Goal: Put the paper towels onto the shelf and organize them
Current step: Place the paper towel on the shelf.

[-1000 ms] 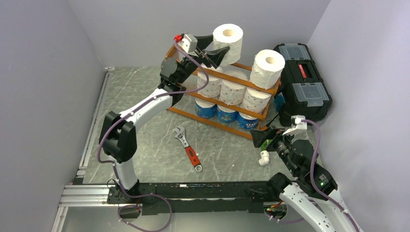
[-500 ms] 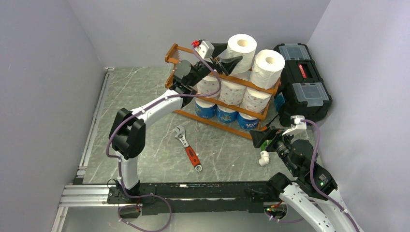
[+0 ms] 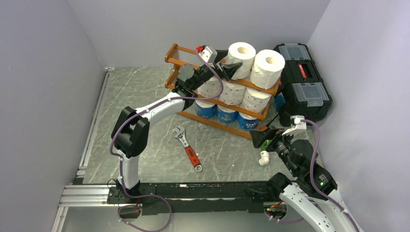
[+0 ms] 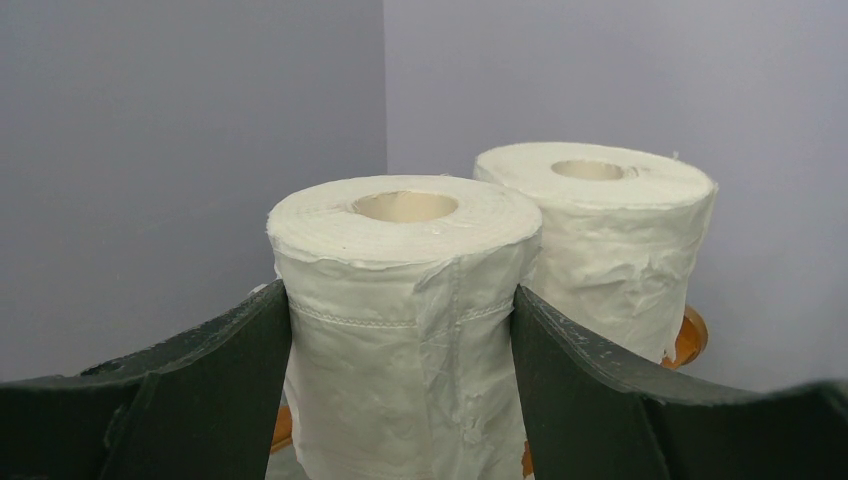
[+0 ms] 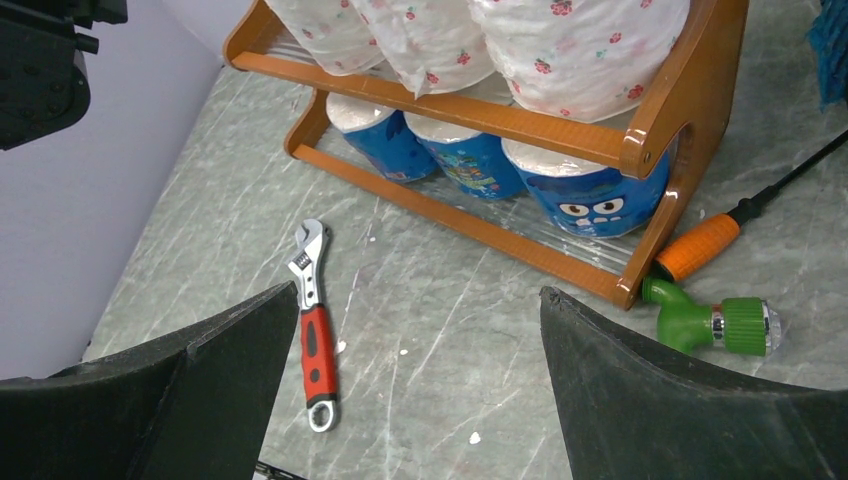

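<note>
My left gripper [image 3: 231,62] is shut on a plain white paper towel roll [image 3: 241,54], both fingers pressed to its sides [image 4: 400,330]. It is held upright at the top tier of the orange-brown shelf [image 3: 175,51], close beside a second white roll [image 3: 267,67] [image 4: 610,240] standing at the shelf's right end. Whether the held roll rests on the rails is hidden. Three rolls with reddish print [image 3: 232,92] [image 5: 570,50] fill the middle tier, and three blue-wrapped rolls [image 3: 226,113] [image 5: 585,200] the bottom. My right gripper [image 3: 265,137] [image 5: 410,300] hangs open over the table in front of the shelf's right end, holding nothing.
A black toolbox [image 3: 302,82] stands right of the shelf against the wall. A red-handled wrench [image 3: 189,147] [image 5: 315,330] lies on the table in front of the shelf. A green and orange hose nozzle [image 5: 700,320] lies by the shelf's right foot, and a white pipe fitting [image 3: 263,158] sits near my right gripper.
My left arm carried the white roll rightward and down along the top tier until it stood beside the other white roll. The right arm has not moved.
</note>
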`<state>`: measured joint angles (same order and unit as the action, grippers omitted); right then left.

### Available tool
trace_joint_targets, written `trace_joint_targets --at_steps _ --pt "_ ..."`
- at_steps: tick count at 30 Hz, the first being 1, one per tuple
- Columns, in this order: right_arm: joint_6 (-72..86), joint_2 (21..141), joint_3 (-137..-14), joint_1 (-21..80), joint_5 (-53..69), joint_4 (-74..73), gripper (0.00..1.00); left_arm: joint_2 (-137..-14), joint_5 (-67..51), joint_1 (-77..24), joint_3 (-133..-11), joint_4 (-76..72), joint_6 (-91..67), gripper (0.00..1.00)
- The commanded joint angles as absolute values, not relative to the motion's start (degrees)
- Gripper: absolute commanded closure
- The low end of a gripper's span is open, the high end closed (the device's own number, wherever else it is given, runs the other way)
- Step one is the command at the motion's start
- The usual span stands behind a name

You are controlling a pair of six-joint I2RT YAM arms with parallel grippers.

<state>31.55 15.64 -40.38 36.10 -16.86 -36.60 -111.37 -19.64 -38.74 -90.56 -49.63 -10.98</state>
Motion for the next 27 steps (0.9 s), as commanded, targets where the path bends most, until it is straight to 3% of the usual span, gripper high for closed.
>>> trace_joint_targets --at_steps 1,27 --pt "31.6 15.5 -39.6 36.3 -16.7 -35.0 0.08 -108.7 -19.1 -39.0 -88.7 -56.2 -10.8 0.51" --pt "32.3 16.8 -38.6 36.3 -16.3 -33.9 0.08 -105.1 -20.6 -39.2 -82.3 -60.4 -14.2 0.51"
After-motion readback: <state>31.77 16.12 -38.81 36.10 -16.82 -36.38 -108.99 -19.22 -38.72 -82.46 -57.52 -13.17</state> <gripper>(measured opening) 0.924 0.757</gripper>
